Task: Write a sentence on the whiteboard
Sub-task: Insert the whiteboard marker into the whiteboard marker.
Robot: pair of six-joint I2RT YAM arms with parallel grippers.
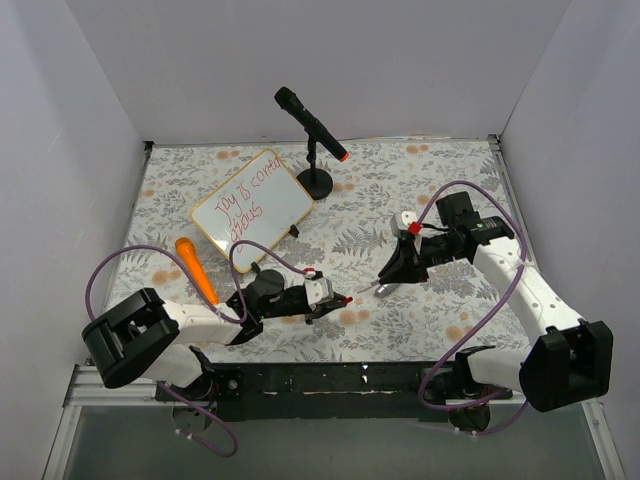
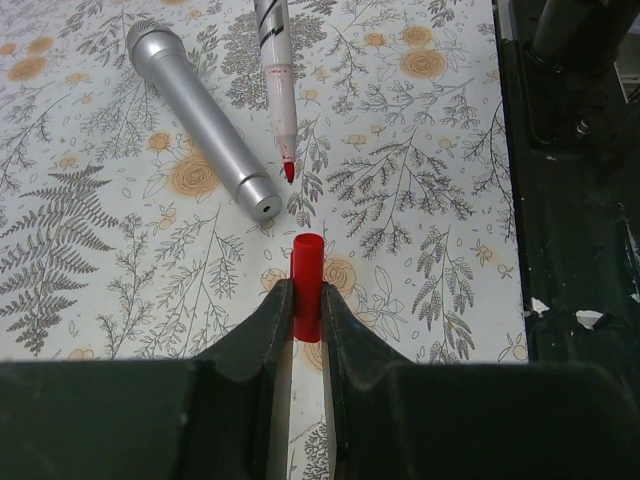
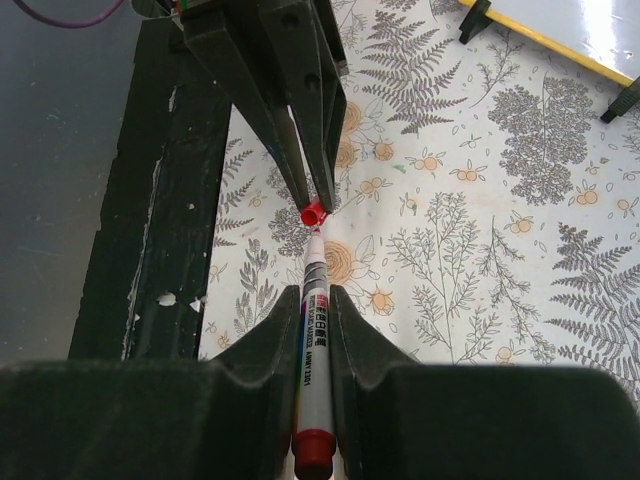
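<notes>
A red cap point(image 2: 308, 262) is being pinched by the left gripper point(image 2: 307, 300), a marker point(image 3: 316, 272) by the right gripper point(image 3: 315, 300); the sentence point(image 1: 250, 197) on the whiteboard point(image 1: 288, 203) is being shown only overhead.

Lab test cell: white walls point(image 1: 350, 60) enclose floral-clothed table point(image 1: 400, 190).

White arms point(image 1: 525, 290), black joints — purple cables point(image 1: 128, 251) looped — black tapered jaws.
</notes>
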